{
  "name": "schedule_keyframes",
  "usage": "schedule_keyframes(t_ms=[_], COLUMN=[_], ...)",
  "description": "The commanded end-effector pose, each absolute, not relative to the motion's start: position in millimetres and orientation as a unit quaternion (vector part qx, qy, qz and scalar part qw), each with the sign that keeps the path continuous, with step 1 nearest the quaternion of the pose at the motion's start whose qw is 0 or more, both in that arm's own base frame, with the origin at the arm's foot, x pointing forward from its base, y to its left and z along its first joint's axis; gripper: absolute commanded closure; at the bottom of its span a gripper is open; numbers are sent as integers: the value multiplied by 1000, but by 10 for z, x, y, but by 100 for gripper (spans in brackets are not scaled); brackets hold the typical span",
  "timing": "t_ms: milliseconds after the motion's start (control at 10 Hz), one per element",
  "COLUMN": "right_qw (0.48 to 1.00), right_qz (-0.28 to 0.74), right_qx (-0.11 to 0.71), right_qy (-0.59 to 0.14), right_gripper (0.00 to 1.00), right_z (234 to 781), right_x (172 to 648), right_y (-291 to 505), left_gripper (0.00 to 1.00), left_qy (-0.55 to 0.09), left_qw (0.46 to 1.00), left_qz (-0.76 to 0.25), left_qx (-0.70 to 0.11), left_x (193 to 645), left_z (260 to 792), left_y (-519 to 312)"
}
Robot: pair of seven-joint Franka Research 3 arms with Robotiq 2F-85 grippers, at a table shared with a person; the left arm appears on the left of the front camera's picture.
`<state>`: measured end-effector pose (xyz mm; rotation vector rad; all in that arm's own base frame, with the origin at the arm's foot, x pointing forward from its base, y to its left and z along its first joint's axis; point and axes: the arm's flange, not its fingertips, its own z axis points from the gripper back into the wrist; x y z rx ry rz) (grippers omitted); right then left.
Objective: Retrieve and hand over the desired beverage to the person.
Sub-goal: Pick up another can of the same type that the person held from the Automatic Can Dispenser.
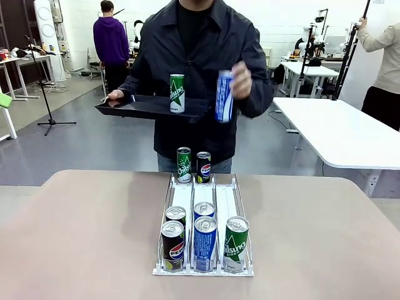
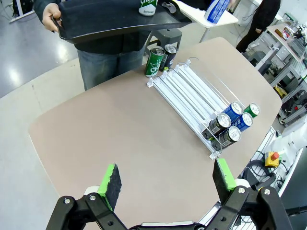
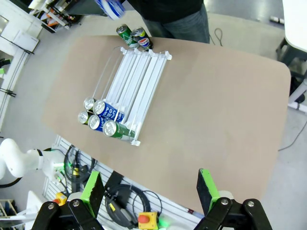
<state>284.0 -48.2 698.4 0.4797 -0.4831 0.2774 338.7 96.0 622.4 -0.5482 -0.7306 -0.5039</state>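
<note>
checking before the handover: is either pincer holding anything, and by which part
No: the left pincer and right pincer are both open and empty. The person's hand grips a blue can by its upper half.

A tan table [image 1: 81, 237] spans the lower part of the front view. At upper left a person in a purple hoodie [image 1: 110, 40] stands back turned, a tripod [image 1: 52, 122] lower left of them. A white table [image 1: 337, 134] lies at right, a beige-shirted person [image 1: 384, 62] at the right edge.
</note>
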Motion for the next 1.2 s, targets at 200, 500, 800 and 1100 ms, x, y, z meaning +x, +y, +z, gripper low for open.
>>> schedule_keyframes(t_ms=[200,500,800,1100], right_qw=[930,930,930,930], right_qz=[144,144,144,144], right_qx=[242,242,242,242], right_qy=[-238,-238,-238,-238], right_gripper=[0,0,0,0], right_z=[6976,6976,6976,6976], right_x=[2833,2833,2833,2833], right_y=[-486,-486,-486,-486], left_gripper=[0,0,0,0], left_qy=[-353,-353,-353,-353], left_qw=[861,861,861,861], left_qz=[-251,-251,-251,-251], left_qx=[-265,-265,-265,-265], left_x=[3385,3385,3385,3385], left_z=[6218,6218,6218,6218], left_y=[983,983,983,983])
